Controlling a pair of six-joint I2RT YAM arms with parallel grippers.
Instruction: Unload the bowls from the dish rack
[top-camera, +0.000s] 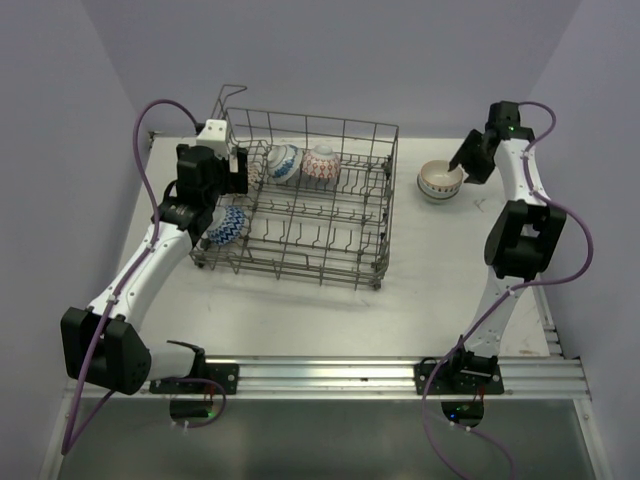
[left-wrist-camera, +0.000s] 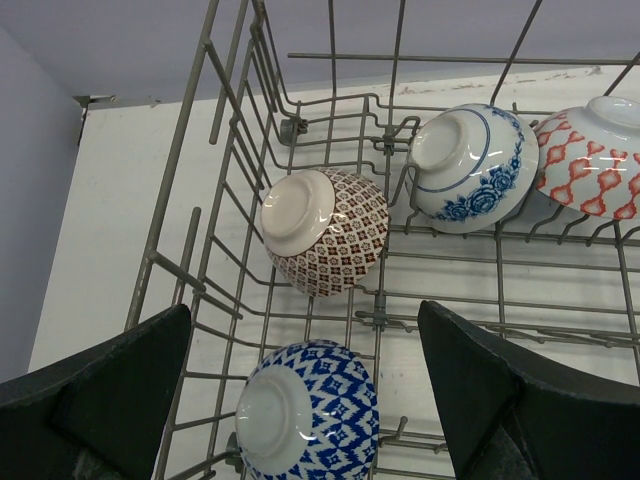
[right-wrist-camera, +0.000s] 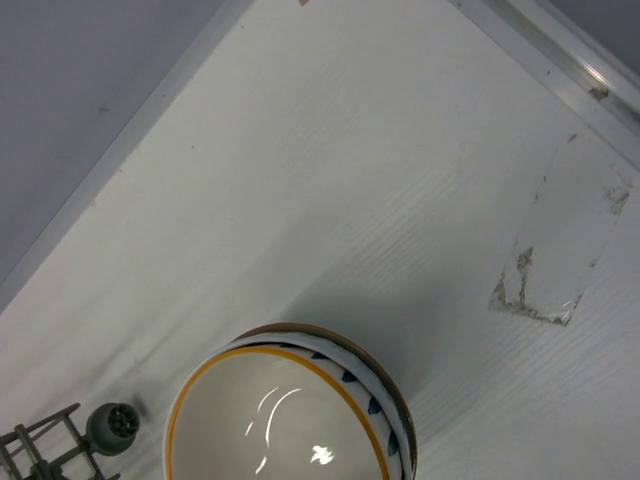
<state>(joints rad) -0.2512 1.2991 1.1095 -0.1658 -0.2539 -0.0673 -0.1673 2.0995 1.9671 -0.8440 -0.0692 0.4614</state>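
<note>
- Four patterned ceramic bowls lie tipped in the grey wire dish rack, just ahead of the left pincer, its fingers apart.
- Stacked white bowls sit beside the right pincer; can't tell its state.

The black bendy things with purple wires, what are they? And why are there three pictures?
Those are two robot arms bolted to the near edge of a white table. Each ends in a gripper, a two-finger pincher. One picture comes from a camera high above. The other two come from little cameras on the arms' wrists, so you see what each gripper sees.

In the middle sits a wire dish rack with four patterned bowls lying on their sides: a brown checked bowl, a blue zigzag bowl, a blue flower bowl and a red and white bowl.

The left gripper is open over the rack and holds nothing. The right arm hovers over stacked bowls already on the table. I cannot tell whether its fingers are open.
</note>
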